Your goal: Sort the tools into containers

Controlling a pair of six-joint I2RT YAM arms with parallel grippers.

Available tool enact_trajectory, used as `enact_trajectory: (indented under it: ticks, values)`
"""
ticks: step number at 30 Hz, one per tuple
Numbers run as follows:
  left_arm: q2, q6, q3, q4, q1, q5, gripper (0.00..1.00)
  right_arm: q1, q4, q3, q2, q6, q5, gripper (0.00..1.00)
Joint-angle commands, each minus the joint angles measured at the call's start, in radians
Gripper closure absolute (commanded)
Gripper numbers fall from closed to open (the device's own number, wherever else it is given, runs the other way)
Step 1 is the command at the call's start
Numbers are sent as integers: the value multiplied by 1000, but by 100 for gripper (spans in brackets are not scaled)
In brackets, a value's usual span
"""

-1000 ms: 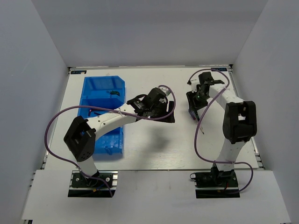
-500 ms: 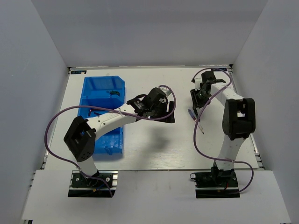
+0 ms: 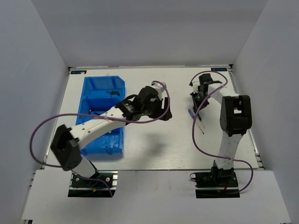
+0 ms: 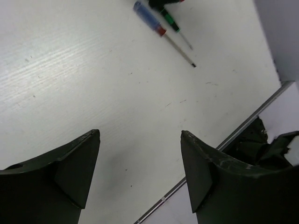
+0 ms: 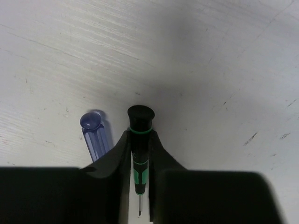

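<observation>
A white desk is seen from above, and a translucent blue compartment bin is set on its left side. Something small, green and dark is seen in the bin's far compartment, but it is too small to be named

The left tool is held over bare desk near the middle, between the bin and the right arm. Its jaws are spread wide apart and nothing is carried between them

The right tool is placed at the far right of the desk, well apart from the bin. Its jaws are drawn in against both sides of a black-and-green precision screwdriver and are judged to be clamped on its handle just behind the black end cap. Whether the screwdriver has been raised off the desk cannot be told

A blue-handled screwdriver is left lying flat just beside it on the desk, roughly parallel and not touched by the jaws

Both screwdrivers are judged to be light and stiff, with smooth round handles that may roll or twist in a grip. The thin shafts are best avoided. Hold should be taken across the handle, near its middle, so that the screwdriver is not tipped while it is carried across to a compartment
</observation>
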Motion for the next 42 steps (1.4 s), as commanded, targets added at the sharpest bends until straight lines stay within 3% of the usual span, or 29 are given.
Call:
enact_trajectory:
  ticks: [1,5,6,8,9,11,12,14,16,17,18,19,25,28,37,40,42]
  values:
    - [-192,66,-57,145,2,-36,20,-4,-53,49,10,-36,-26,97]
    - [-304,113,-107,205,2,-58,20,0,-98,161,-47,-63,-228,100]
    - [-326,124,-116,205,2,-67,20,2,-116,177,-67,-72,-405,100]
    - [-384,136,-140,234,2,-67,20,33,-138,239,-88,-91,-541,100]
    - [-402,136,-153,234,2,-77,20,45,-144,250,-90,-85,-733,100]
    - [-439,147,-181,245,2,-103,20,109,-115,272,-84,-69,-858,100]
    - [-476,147,-190,254,2,-116,20,132,-56,260,-87,-48,-1015,100]
    - [-510,147,-204,254,2,-125,20,225,98,235,-93,18,-1131,100]
    - [-551,147,-204,254,2,-136,20,296,498,163,-87,173,-1219,100]
    - [-563,147,-204,241,2,-148,20,348,616,142,-79,342,-1216,100]
    - [-576,147,-204,230,2,-148,20,396,972,108,-64,494,-1212,100]
    - [-599,138,-204,230,2,-148,20,416,1126,114,3,635,-1225,100]
    - [-685,138,-204,167,2,-176,20,612,1067,573,238,725,-1138,100]
    - [-726,129,-204,132,2,-199,20,686,1011,699,289,742,-1063,100]
    - [-766,129,-195,75,2,-235,20,792,1025,510,292,682,-1043,100]
    - [-766,129,-216,87,2,-235,20,809,962,494,303,630,-1031,93]
    - [-766,129,-216,96,2,-235,20,812,936,496,306,612,-1022,79]
